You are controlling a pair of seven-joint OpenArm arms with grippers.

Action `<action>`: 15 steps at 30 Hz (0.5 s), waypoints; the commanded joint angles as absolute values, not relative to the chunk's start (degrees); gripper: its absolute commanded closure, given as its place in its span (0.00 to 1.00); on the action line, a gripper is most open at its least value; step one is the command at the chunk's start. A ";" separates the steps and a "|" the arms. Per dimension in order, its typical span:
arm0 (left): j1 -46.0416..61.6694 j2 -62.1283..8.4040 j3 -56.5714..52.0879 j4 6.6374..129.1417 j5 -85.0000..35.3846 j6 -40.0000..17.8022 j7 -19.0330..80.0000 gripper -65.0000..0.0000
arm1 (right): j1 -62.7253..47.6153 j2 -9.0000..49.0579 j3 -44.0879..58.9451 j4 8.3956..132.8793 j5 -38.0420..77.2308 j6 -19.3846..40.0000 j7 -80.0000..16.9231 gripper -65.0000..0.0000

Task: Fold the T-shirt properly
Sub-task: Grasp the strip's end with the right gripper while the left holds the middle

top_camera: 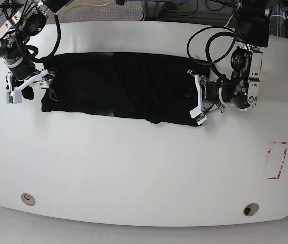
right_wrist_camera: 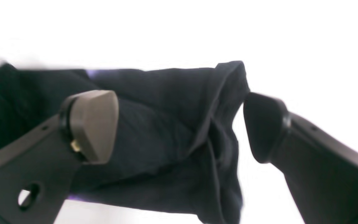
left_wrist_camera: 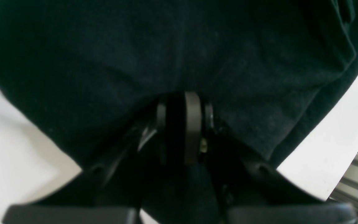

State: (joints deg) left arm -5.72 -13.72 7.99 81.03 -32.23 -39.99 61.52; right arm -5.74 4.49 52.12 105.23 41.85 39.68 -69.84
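Large black soft-fabric T-shirt (top_camera: 118, 86) lies folded into a long band across the far half of the white counter (top_camera: 133, 168). Left gripper (left_wrist_camera: 183, 124): jaws narrow, pinched on the shirt's edge. Right gripper (right_wrist_camera: 179, 124): jaws wide, straddling the opposite end, gripping nothing.

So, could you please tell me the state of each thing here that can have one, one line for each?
T-shirt: folded into a long band, lying flat across the table.
Left end effector: shut on the T-shirt's fabric.
Right end effector: open, the T-shirt's end between its fingers, not gripped.
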 commanded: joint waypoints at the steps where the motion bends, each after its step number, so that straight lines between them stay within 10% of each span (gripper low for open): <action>1: -6.46 -14.37 7.87 81.27 -31.43 -40.00 62.29 0.92 | -4.00 7.52 54.90 98.59 46.81 40.00 -71.69 0.06; 15: -6.55 -15.08 7.87 81.45 -31.43 -40.00 62.29 0.92 | -4.00 11.38 56.75 80.92 54.64 40.00 -69.23 0.06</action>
